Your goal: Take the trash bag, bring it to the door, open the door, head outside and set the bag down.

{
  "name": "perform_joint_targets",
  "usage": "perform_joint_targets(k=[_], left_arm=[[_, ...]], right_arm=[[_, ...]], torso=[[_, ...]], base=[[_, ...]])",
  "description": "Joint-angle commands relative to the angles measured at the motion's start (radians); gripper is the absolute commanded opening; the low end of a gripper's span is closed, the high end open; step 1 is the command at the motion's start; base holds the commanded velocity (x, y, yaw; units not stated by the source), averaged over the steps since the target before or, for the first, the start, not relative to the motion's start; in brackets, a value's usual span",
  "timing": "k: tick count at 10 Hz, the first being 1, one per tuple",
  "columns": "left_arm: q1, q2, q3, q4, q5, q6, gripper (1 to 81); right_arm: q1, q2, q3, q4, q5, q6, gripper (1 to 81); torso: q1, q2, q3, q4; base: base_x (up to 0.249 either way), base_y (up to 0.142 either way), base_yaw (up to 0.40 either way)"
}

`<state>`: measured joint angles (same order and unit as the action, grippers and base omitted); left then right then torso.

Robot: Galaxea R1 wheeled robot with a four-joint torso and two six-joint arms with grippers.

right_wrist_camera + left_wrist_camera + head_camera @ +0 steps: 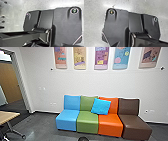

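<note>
Through the doorway [26,84] on the left of the head view stands a light-brown door [10,82], upright beyond the frame. Where the trash bag is cannot be told. Whether the left hand and the right hand are apart, together or clamped on something cannot be told either.

Nearer than the doorway, a corner of a pale wooden table [8,116] comes in at the left edge, its metal leg [15,130] reaching down to the dark grey floor [41,123]. Along the white wall [75,82] four padded seats stand side by side: a blue seat [67,119], a green seat [87,122], an orange seat [110,124] and a brown seat [135,124]. A bright blue cushion [101,106] leans across the backs of the green and orange ones. Above them hang five colourful posters [101,58] in a row. At the bottom edge, in front of the seats, a dark rounded thing [83,139] shows, too little of it to name.
</note>
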<state>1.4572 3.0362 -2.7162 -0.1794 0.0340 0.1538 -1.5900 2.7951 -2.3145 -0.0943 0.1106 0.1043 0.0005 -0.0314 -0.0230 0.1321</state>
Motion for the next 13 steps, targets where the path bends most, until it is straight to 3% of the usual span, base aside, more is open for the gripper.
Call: perform_joint_targets(k=[1,5,13], left_arm=[[-0.060,0.003,0.004,0.004,0.060,0.001,81.1],[-0.060,0.003,0.004,0.004,0.060,0.001,81.1],[-0.060,0.001,0.004,0.004,0.060,0.001,81.1]], right_arm=[[0.044,-0.012,0.012,-0.013,-0.048,-0.011,81.1],[0.043,-0.010,0.006,-0.015,-0.048,-0.011,81.1],[0.041,-0.009,0.003,-0.015,-0.048,-0.011,81.1]], torso=[[0.000,0.000,0.000,0.000],[0.000,0.000,0.000,0.000],[0.000,0.000,0.000,0.000]], base=[[0.138,0.000,0.000],[0.137,0.000,0.000],[0.133,0.068,0.000]])
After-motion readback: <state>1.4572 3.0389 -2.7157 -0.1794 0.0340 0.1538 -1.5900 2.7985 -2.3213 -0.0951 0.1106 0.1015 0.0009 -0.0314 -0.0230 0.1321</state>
